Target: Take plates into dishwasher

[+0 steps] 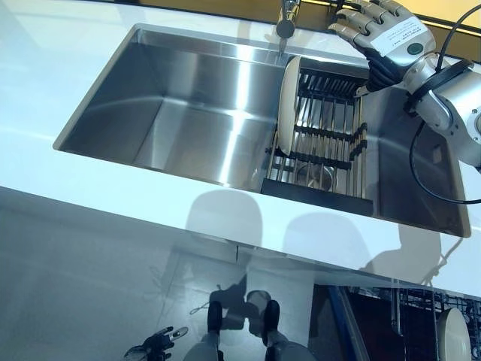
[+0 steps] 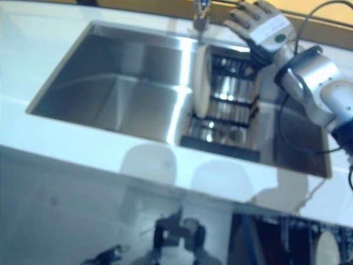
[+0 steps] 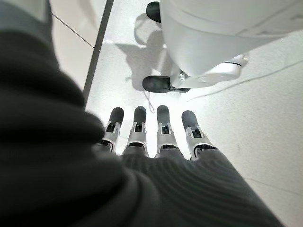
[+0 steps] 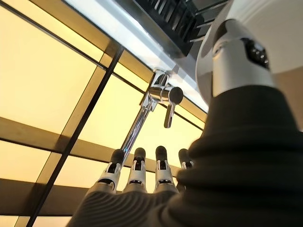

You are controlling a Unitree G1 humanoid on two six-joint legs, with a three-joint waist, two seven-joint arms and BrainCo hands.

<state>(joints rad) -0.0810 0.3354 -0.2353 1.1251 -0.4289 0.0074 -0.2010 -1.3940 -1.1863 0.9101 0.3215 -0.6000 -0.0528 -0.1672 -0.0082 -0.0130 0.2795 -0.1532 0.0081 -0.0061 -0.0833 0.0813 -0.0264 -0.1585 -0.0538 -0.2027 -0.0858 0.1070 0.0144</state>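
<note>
Bright overhead light glares off the sink (image 1: 188, 113); the right eye view is blurred.

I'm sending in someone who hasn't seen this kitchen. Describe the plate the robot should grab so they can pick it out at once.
Start at the steel sink sunk into the white counter; a dark wire rack sits in its right part, below the tap. The plate stands on edge at the rack's left end, nearest the open basin. It is the only cream, round thing among the dark bars.

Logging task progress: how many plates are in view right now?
2. One plate stands on edge at the left end of the sink rack; another plate sits in the dishwasher rack, bottom right. More may be hidden.
</note>
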